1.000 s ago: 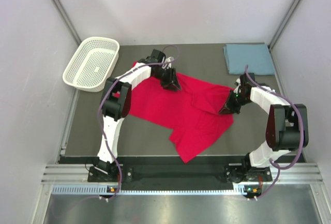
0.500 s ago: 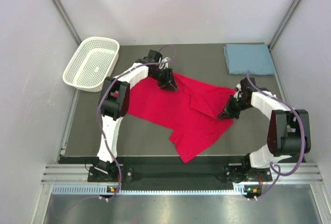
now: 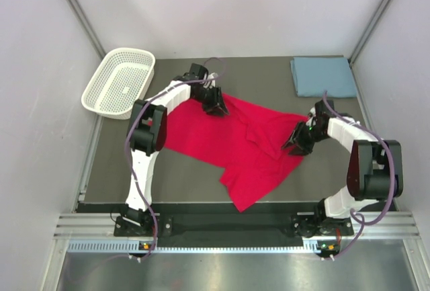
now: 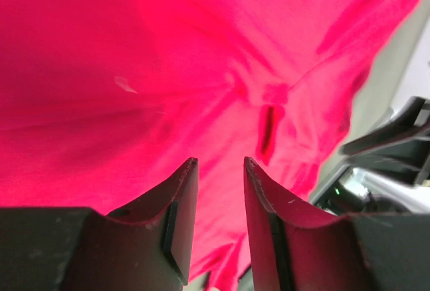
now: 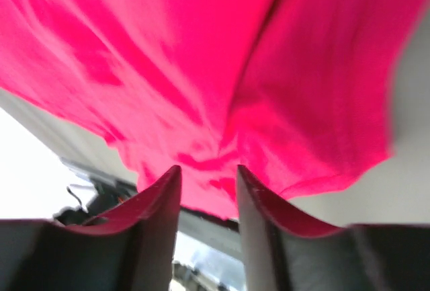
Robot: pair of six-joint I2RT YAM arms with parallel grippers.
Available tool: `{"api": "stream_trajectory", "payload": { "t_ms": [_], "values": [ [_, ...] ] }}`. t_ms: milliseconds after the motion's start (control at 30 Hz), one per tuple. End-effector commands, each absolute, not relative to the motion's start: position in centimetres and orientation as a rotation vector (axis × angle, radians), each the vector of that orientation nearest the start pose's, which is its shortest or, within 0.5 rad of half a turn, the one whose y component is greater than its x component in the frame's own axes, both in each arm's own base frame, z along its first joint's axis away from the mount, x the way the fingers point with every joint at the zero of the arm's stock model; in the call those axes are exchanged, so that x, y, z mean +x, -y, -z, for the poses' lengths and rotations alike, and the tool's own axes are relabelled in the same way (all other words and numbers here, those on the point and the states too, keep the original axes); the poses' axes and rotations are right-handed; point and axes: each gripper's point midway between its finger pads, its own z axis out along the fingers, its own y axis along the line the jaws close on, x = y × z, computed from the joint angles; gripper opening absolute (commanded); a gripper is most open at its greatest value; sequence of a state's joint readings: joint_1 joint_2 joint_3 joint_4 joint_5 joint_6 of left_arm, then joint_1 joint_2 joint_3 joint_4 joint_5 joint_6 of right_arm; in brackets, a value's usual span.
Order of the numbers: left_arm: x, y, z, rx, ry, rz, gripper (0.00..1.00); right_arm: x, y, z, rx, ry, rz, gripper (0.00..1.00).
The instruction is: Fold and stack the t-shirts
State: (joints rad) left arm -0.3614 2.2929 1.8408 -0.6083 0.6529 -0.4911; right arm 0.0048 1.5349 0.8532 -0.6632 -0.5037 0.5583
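Observation:
The bright red t-shirt (image 3: 222,140) lies spread and rumpled across the middle of the table, one part reaching toward the near edge. The blue-grey t-shirt (image 3: 324,76) lies folded at the back right corner. My left gripper (image 3: 220,109) hovers over the red shirt's far edge, jaws apart with nothing between them; red cloth (image 4: 168,69) fills its wrist view behind the left gripper (image 4: 220,162). My right gripper (image 3: 291,146) sits at the shirt's right edge, open, above the red cloth (image 5: 201,56); the right gripper (image 5: 205,169) holds nothing.
A white mesh basket (image 3: 101,99) stands at the back left of the dark table (image 3: 181,177). Grey walls close in both sides and the back. The arm bases are bolted along the near rail.
My right gripper has opened and let go of the red shirt's right edge, which has settled on the table. The left gripper has barely shifted and stays open.

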Motion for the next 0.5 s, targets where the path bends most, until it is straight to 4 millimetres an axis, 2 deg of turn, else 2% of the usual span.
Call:
{"api": "stream_trajectory", "payload": {
  "t_ms": [0, 33, 67, 100, 133, 167, 200, 267, 300, 333, 400, 467],
  "values": [
    [47.4, 26.2, -12.1, 0.059, -2.555, 1.018, 0.39, 31.6, -6.7, -7.5, 0.742, -2.670, -0.707, 0.42],
    [48.2, 25.5, -12.3, 0.044, -2.538, 1.002, 0.39, 33.3, -5.8, -8.5, 0.746, -2.616, -0.690, 0.44],
    [49.4, 24.1, -12.9, 0.013, -2.511, 0.980, 0.39, 34.5, -4.6, -8.9, 0.787, -2.571, -0.674, 0.45],
    [50.1, 23.4, -13.0, -0.009, -2.496, 0.955, 0.39, 35.2, -3.9, -8.7, 0.815, -2.562, -0.664, 0.45],
    [51.1, 22.8, -13.4, -0.017, -2.457, 0.949, 0.39, 36.5, -3.0, -9.4, 0.828, -2.526, -0.652, 0.47],
    [52.0, 21.9, -13.5, -0.041, -2.435, 0.940, 0.39, 37.2, -1.7, -9.5, 0.882, -2.496, -0.637, 0.48],
    [52.6, 21.4, -13.5, -0.050, -2.420, 0.936, 0.39, 37.7, -1.0, -9.0, 0.911, -2.494, -0.631, 0.49],
    [54.4, 20.2, -13.4, -0.071, -2.379, 0.905, 0.39, 39.2, 0.3, -9.4, 0.919, -2.468, -0.609, 0.49],
    [55.0, 19.8, -13.3, -0.079, -2.368, 0.896, 0.39, 39.5, 0.7, -8.6, 0.925, -2.487, -0.602, 0.48],
    [55.6, 19.4, -13.2, -0.091, -2.355, 0.892, 0.39, 40.4, 1.0, -8.9, 0.904, -2.480, -0.591, 0.48],
    [57.1, 18.2, -12.8, -0.125, -2.327, 0.882, 0.39, 40.9, 1.6, -8.1, 0.877, -2.505, -0.561, 0.47],
    [58.2, 17.5, -12.8, -0.136, -2.290, 0.902, 0.39, 41.9, 1.9, -8.4, 0.840, -2.496, -0.559, 0.44]
  ]
}}
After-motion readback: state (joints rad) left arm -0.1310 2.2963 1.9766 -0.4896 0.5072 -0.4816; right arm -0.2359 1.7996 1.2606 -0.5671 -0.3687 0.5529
